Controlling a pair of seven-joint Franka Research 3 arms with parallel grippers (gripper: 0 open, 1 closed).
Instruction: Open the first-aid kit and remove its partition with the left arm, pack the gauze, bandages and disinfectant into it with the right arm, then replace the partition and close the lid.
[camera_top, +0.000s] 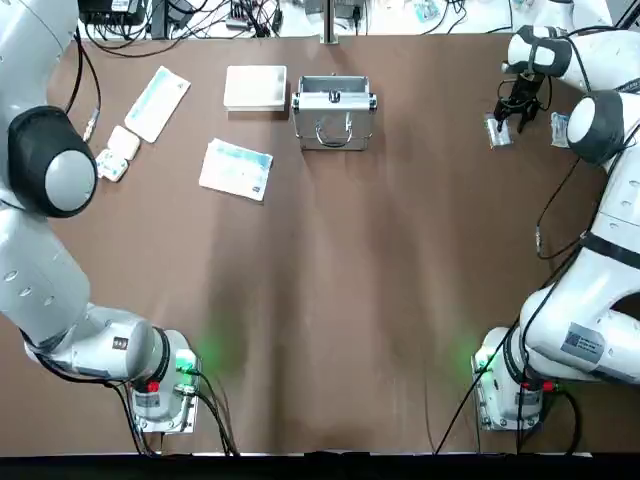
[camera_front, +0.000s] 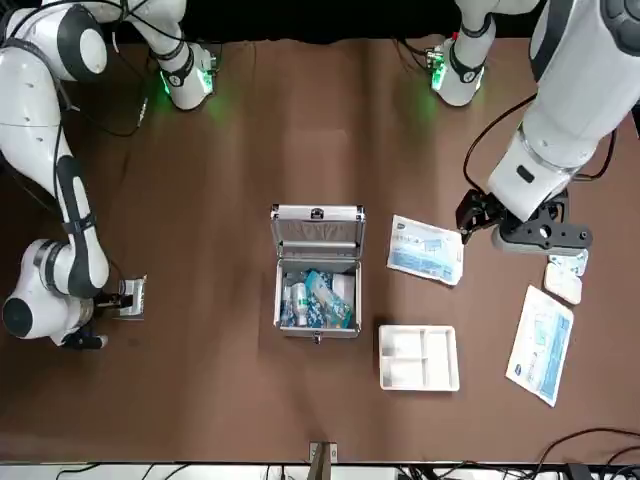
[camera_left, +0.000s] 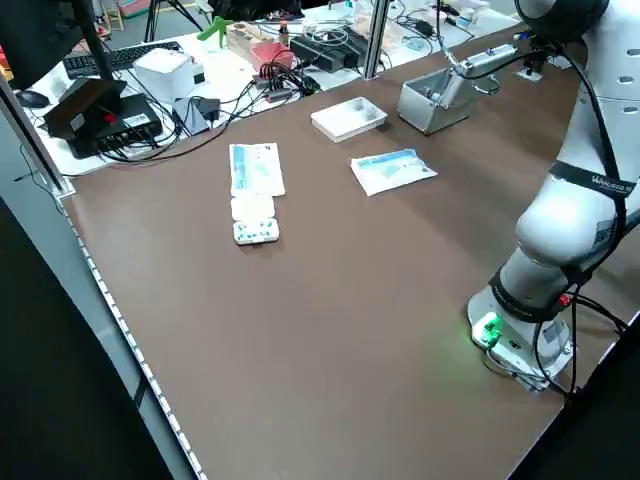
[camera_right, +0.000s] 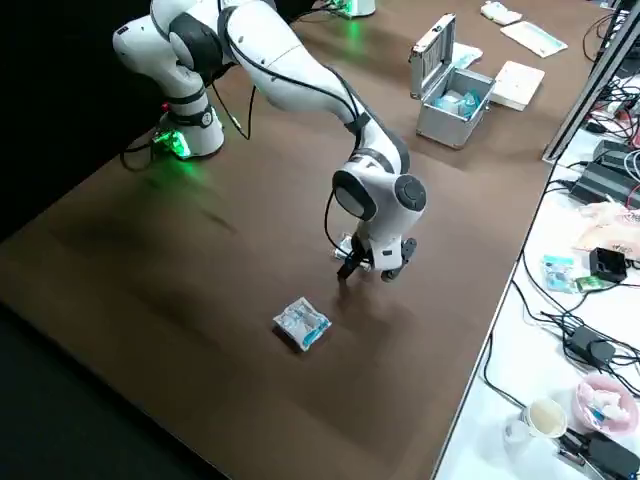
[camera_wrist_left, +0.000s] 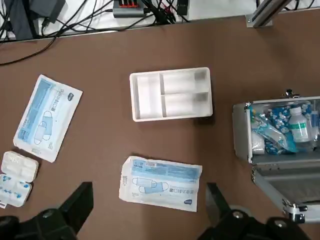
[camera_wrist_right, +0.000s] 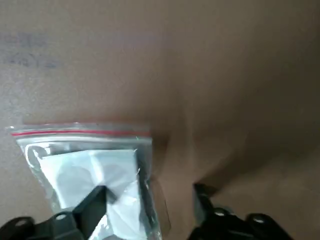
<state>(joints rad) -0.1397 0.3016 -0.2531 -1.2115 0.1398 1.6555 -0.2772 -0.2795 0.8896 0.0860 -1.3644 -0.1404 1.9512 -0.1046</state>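
The kit is seen at upper centre of the top view, lid raised upright; in the front view it sits mid-frame w/ a white bottle and blue-white packets packed inside. The disinfectant, white-capped, lies in the case among those packets, at the right edge of the left wrist view. The white partition tray is set on the table just beside the kit, lower right of centre in the front view. A blue-white packet lies to the kit's right there; another packet and a small blister pack are found nearer the right edge.

The left gripper is held above the table, fingers spread wide, nothing between them. The right gripper is lowered at upper right of the top view over a clear zip bag w/ a red seal line and white contents, poss. gauze. Its fingers are parted, one over the bag; a grasp is not shown. A second small bag lies nearby in the right side view, below centre.
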